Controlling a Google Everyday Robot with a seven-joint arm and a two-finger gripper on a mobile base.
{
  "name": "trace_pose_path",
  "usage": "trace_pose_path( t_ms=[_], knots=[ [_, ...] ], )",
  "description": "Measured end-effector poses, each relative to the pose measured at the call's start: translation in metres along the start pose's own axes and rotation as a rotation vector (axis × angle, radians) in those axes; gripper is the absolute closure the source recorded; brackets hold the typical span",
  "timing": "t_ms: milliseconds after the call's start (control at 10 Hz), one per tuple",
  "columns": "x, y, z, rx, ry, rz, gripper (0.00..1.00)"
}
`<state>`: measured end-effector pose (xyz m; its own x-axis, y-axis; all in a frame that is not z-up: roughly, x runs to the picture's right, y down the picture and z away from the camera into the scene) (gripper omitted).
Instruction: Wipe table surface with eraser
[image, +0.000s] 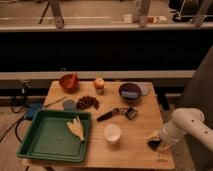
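Observation:
The wooden table (135, 147) holds several items. My gripper (156, 141) is at the end of the white arm (182, 126) and sits low over the table's front right part, to the right of a white cup (113, 133). A small dark thing (152, 145) lies at the gripper's tip, touching the table. I cannot tell whether it is the eraser or whether the gripper holds it.
A green tray (40, 142) with a banana peel (76, 128) stands at the front left. At the back are a red bowl (68, 81), an orange fruit (99, 83), a dark bowl (130, 91), grapes (87, 102) and a black tool (117, 113). The table's right edge is just beside the gripper.

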<state>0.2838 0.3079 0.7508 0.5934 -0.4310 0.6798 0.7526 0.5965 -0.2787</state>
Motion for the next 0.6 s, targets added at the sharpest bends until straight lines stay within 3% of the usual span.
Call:
trace_pose_path(
  t_ms=[300, 600],
  knots=[
    [-0.020, 0.021, -0.007, 0.006, 0.000, 0.008, 1.00],
    [-0.051, 0.032, -0.003, 0.002, -0.030, -0.026, 1.00]
  ],
)
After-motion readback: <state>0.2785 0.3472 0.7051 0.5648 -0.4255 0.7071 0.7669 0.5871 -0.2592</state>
